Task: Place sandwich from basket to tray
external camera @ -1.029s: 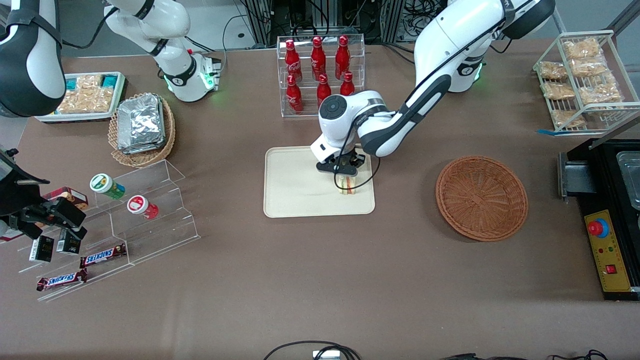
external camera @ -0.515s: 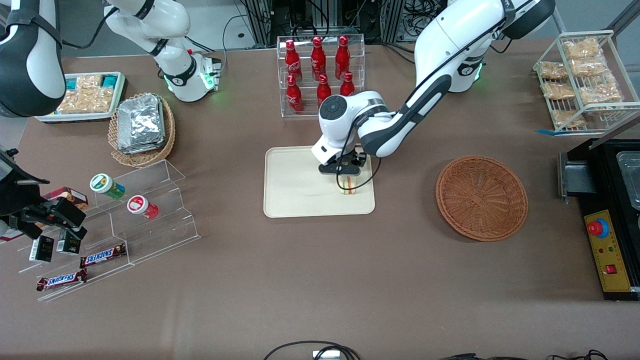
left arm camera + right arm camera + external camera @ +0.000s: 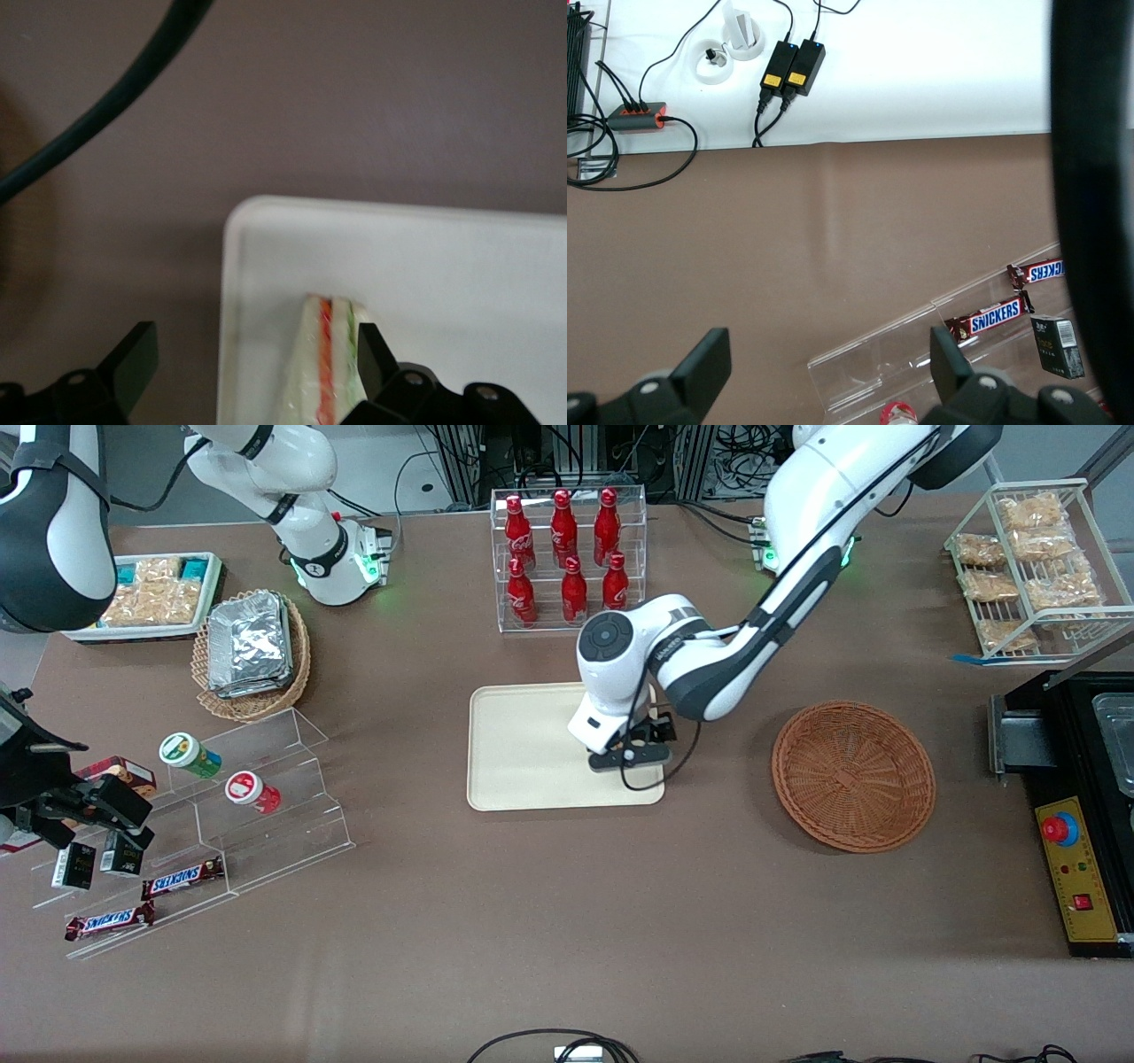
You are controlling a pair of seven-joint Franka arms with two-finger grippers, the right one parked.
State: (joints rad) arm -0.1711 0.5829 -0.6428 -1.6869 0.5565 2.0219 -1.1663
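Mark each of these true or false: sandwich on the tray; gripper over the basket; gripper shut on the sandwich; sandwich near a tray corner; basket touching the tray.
1. The sandwich lies on the tray. True.
2. The gripper hangs over the basket. False: it is over the tray.
3. The gripper is shut on the sandwich. False: its fingers stand wide apart, the sandwich between them.
4. The sandwich lies near a tray corner. True.
5. The basket touches the tray. False: bare table separates them.

Smooth matt cream tray (image 3: 518, 748), rough woven wicker basket (image 3: 853, 775), glossy white-bread sandwich (image 3: 323, 372), matt black pincer (image 3: 252, 372)
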